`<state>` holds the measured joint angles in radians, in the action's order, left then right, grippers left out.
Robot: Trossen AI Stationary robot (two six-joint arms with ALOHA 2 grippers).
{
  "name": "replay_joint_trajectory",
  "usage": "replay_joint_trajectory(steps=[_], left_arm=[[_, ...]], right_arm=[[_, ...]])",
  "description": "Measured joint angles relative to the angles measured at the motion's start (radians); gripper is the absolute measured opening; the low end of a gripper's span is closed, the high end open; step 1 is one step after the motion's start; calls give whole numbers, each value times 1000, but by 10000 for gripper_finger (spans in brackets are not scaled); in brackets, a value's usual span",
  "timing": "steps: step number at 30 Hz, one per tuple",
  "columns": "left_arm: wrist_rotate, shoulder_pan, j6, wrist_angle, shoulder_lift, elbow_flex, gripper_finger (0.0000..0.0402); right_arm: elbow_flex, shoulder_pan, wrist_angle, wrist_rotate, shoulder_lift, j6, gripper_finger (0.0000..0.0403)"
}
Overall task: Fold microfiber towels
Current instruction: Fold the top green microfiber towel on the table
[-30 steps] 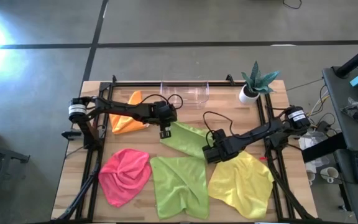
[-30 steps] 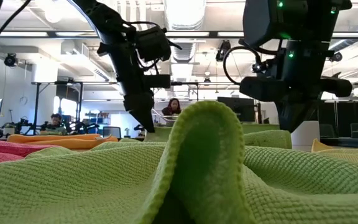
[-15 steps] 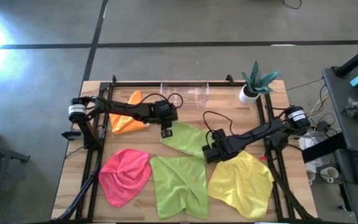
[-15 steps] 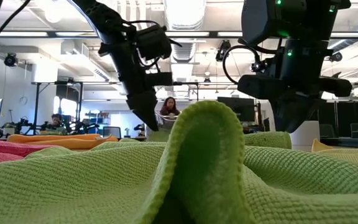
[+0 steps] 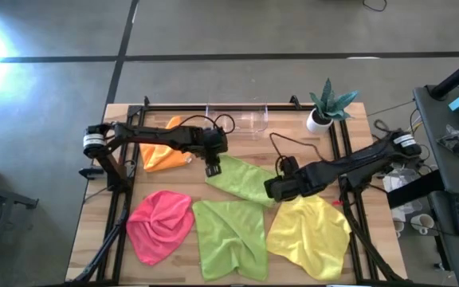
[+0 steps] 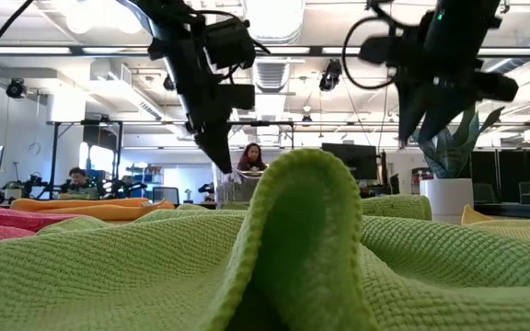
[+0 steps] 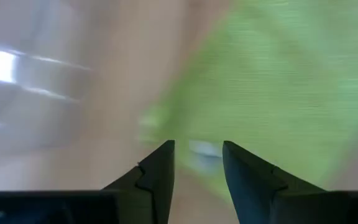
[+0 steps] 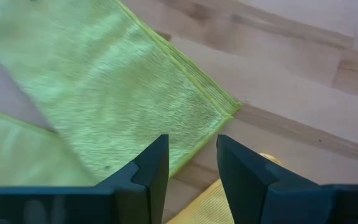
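Five microfiber towels lie on the wooden bench. Seen from above, with the bench centre as the dial's hub, the orange towel sits at ten o'clock, the pink towel at eight, one lime green towel at six, the yellow towel at four, and the second lime green towel lies folded over at the centre, overlapping the first. A clear plastic bin stands at twelve o'clock and a potted plant at one.

The left hand hangs over the centre towel's ten o'clock corner, its fingers apart and holding nothing. The right hand hangs over that towel's three o'clock corner, beside the yellow one, fingers likewise apart and empty above the cloth edge.

People sit at desks far behind the bench.
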<state>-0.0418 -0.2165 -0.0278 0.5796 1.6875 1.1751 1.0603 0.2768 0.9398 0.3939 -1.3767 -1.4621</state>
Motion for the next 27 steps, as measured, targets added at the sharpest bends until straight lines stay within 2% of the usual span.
replay_joint_trajectory(steps=[2, 3, 7, 13, 17, 27], left_arm=[[101, 6, -40, -17, 0, -22, 120], [119, 13, -43, -24, 0, -32, 120], [120, 42, -45, -116, 0, -69, 120], [103, 81, -48, -168, 1, -109, 120], [58, 84, -114, -208, 8, -156, 120], [48, 84, -253, -247, 14, -268, 120]], right_arm=[[0, 0, -3, 0, 31, -3, 121], [0, 0, -2, 0, 43, -2, 118], [0, 0, -11, 0, 68, 39, 110], [0, 0, -44, -2, 45, 118, 99], [0, 0, -46, -4, 17, 146, 98], [-1, 0, -49, -27, 0, 250, 98]])
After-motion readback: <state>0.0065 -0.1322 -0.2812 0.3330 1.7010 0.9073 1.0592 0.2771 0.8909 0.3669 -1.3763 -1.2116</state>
